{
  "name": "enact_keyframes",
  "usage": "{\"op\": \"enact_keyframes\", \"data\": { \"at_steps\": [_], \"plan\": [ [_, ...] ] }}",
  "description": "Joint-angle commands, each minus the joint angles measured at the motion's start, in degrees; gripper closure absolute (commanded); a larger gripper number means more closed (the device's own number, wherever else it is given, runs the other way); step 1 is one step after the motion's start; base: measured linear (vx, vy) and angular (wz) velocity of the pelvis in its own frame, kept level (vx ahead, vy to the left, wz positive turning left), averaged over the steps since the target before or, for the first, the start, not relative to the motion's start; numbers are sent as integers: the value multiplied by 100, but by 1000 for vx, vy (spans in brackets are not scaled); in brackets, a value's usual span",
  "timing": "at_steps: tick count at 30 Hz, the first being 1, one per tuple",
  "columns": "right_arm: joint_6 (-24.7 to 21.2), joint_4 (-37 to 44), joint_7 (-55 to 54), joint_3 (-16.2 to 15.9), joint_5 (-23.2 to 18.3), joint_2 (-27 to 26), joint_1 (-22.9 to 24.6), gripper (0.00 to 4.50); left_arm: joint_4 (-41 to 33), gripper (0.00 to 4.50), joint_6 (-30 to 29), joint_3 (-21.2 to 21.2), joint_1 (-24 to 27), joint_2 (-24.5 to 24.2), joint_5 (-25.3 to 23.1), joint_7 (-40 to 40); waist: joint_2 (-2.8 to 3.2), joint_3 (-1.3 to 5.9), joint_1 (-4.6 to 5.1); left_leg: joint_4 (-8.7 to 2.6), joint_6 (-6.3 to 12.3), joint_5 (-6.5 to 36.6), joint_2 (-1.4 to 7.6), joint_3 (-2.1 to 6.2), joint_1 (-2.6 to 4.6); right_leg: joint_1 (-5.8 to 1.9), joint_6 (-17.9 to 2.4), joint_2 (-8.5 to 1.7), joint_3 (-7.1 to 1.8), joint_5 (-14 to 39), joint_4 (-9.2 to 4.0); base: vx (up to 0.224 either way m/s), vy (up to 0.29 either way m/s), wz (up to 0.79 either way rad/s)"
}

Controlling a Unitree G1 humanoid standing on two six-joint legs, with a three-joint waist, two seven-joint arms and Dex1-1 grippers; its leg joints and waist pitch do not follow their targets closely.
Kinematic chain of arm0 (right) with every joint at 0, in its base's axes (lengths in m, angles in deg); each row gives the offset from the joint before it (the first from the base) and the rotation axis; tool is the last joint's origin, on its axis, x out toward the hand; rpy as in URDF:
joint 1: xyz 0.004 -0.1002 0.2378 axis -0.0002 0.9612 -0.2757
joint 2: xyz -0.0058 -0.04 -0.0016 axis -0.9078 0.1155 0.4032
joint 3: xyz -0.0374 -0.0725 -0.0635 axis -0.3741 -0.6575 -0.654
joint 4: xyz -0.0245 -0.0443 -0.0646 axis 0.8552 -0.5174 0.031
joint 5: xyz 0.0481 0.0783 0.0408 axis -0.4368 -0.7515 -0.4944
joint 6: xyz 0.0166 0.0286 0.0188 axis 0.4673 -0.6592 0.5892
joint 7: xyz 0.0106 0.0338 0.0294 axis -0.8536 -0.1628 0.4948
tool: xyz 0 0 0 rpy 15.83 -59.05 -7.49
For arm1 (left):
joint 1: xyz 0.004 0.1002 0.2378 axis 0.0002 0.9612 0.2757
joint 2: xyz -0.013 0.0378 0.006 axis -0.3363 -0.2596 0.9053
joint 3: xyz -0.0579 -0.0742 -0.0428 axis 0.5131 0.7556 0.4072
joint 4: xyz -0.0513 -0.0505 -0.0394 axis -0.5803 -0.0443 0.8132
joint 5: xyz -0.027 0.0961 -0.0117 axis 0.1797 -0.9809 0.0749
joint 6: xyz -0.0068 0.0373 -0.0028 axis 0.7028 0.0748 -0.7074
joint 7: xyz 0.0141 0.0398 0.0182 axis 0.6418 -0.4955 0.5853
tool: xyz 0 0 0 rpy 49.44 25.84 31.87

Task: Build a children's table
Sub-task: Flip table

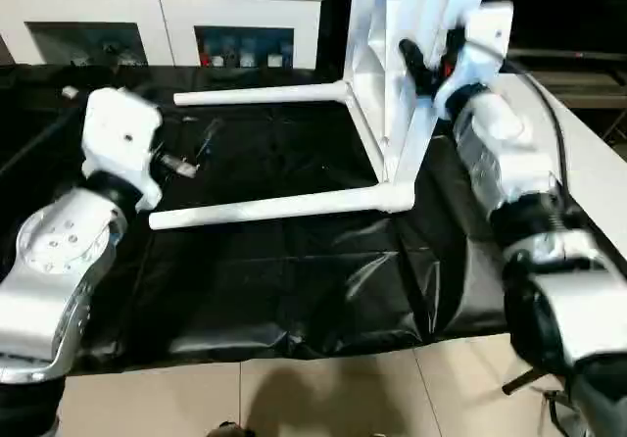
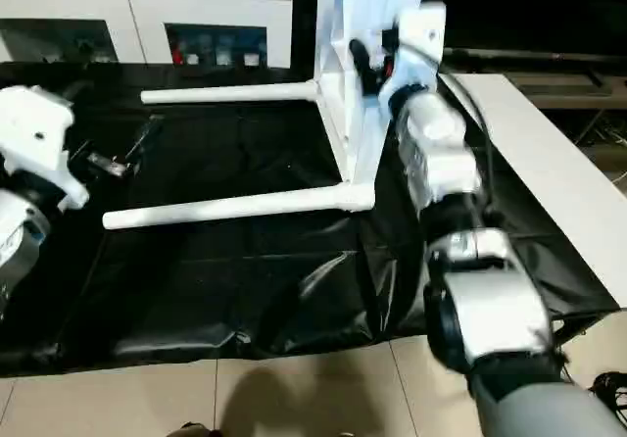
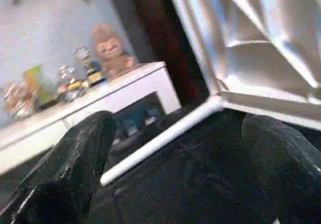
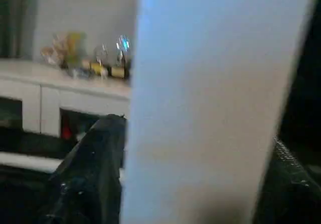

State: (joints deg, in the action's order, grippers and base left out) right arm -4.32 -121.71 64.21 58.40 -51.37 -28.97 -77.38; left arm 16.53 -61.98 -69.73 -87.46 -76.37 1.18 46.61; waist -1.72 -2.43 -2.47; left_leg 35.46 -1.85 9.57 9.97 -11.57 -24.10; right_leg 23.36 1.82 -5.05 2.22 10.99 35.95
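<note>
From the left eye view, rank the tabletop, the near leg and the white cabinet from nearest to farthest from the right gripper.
1. Tabletop: stands on edge right at the right gripper, on the picture's right.
2. Near leg: lies level on the black cloth, below and to the left.
3. White cabinet: at the back left.

glossy white plastic tabletop (image 1: 392, 45) and smooth legs (image 1: 265, 208) on crinkled, shiny black table cover (image 1: 294, 280)

Tabletop (image 1: 392, 55): white, ribbed underside
Legs (image 1: 274, 208): white
Work table cover (image 1: 294, 280): glossy black
Cabinet (image 1: 157, 6): white
Floor (image 1: 294, 398): beige tiles
Forearms (image 1: 49, 270): silver
</note>
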Motion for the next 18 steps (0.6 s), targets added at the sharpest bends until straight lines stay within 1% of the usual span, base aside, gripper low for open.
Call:
{"op": "enact_keyframes", "data": {
  "at_steps": [1, 2, 3, 5, 6, 7, 8, 9, 10, 11, 12, 13, 14, 15, 16, 18],
  "plan": [
    [290, 469, 183, 37, -59, -75, 325, 85, -16, 0, 109, -126, -141, -56, -175, -155, 187, 389, -33, -438, -289, 1302, 248, 150, 251, -195, -1131, -190, -157, 206, -281, 0, 0, 0],
    [302, 490, 187, 35, -58, -78, 346, 76, -10, 0, 111, -128, -145, -59, -182, -156, 164, 378, -20, -449, -280, 1387, 246, 140, 250, -187, -1127, -180, -160, 284, -314, 0, 0, 0],
    [524, 784, 187, 16, -19, -108, 637, 68, 89, 0, 159, -178, -197, -117, -300, -187, 167, 363, -23, -461, -314, 1541, 252, 149, 252, -181, -1126, -182, -161, 461, -324, 0, 0, 0],
    [613, 868, 162, 11, 7, -112, 724, 55, 124, 0, 178, -199, -210, -142, -343, -200, 168, 363, -28, -465, -344, 1685, 252, 157, 259, -176, -1093, -197, -169, 668, -335, 0, 0, 0],
    [735, 1020, 140, 14, 19, -130, 866, 40, 178, 0, 178, -225, -210, -163, -381, -224, 165, 365, -22, -464, -348, 1717, 254, 159, 261, -172, -1100, -198, -169, 716, -334, 0, 0, 0],
    [849, 1147, 62, 19, 64, -143, 987, 40, 226, 0, 210, -241, -205, -169, -408, -248, 216, 350, -16, -482, -400, 1830, 256, 171, 261, -155, -1061, -196, -166, 842, -358, 0, 0, 0],
    [914, 1305, 33, 26, 80, -166, 1115, 31, 277, 0, 241, -251, -210, -164, -449, -258, 233, 352, -16, -480, -417, 1872, 252, 176, 268, -151, -1058, -193, -166, 855, -347, 0, 0, 0],
    [914, 1305, 33, 26, 80, -166, 1115, 24, 277, 0, 241, -251, -210, -164, -449, -258, 223, 357, -14, -485, -410, 1887, 253, 178, 270, -154, -1055, -189, -166, 833, -347, 0, 0, 0],
    [1131, 1591, -54, -10, 220, -165, 1331, 18, 348, 0, 260, -307, -226, -155, -535, -264, 223, 352, -17, -490, -407, 1896, 254, 179, 269, -150, -1047, -187, -168, 836, -355, 0, 0, 0],
    [1384, 2098, 7, -115, 322, -184, 1665, 18, 456, 0, 306, -455, -211, -148, -733, -250, 264, 354, -29, -491, -411, 1882, 255, 186, 266, -151, -1030, -191, -170, 802, -351, 0, 0, 0],
    [1384, 2098, 7, -115, 322, -184, 1665, 18, 456, 0, 306, -455, -211, -148, -733, -250, 286, 347, -36, -498, -407, 1890, 258, 190, 268, -148, -990, -189, -172, 780, -368, 0, 0, 0],
    [1472, 2519, 87, -188, 365, -213, 1928, 18, 529, 0, 346, -548, -184, -108, -841, -251, 255, 360, -41, -499, -378, 1939, 257, 191, 278, -154, -982, -187, -171, 760, -367, 0, 0, 0],
    [1454, 2718, 130, -220, 361, -227, 2056, 18, 558, 0, 306, -571, -179, -71, -891, -199, 249, 359, -47, -496, -346, 1888, 256, 189, 268, -163, -983, -182, -179, 705, -361, 0, 0, 0],
    [1450, 2756, 138, -226, 359, -229, 2081, 18, 563, 0, 297, -575, -179, -64, -901, -188, 260, 359, -57, -500, -304, 1812, 260, 190, 259, -166, -1009, -192, -182, 637, -354, 0, 0, 0],
    [1284, 3057, 238, -333, 328, -239, 2308, 18, 603, 0, 290, -585, -175, -44, -980, -126, 287, 353, -66, -502, -285, 1807, 260, 192, 262, -170, -1021, -187, -183, 618, -358, 0, 0, 0],
    [1082, 3272, 123, -483, 621, -173, 2542, 18, 642, 0, 270, -554, -181, -9, -1010, -85, 291, 346, -66, -513, -294, 1828, 265, 201, 256, -172, -1016, -184, -180, 660, -358, 0, 0, 0]
  ]
}}
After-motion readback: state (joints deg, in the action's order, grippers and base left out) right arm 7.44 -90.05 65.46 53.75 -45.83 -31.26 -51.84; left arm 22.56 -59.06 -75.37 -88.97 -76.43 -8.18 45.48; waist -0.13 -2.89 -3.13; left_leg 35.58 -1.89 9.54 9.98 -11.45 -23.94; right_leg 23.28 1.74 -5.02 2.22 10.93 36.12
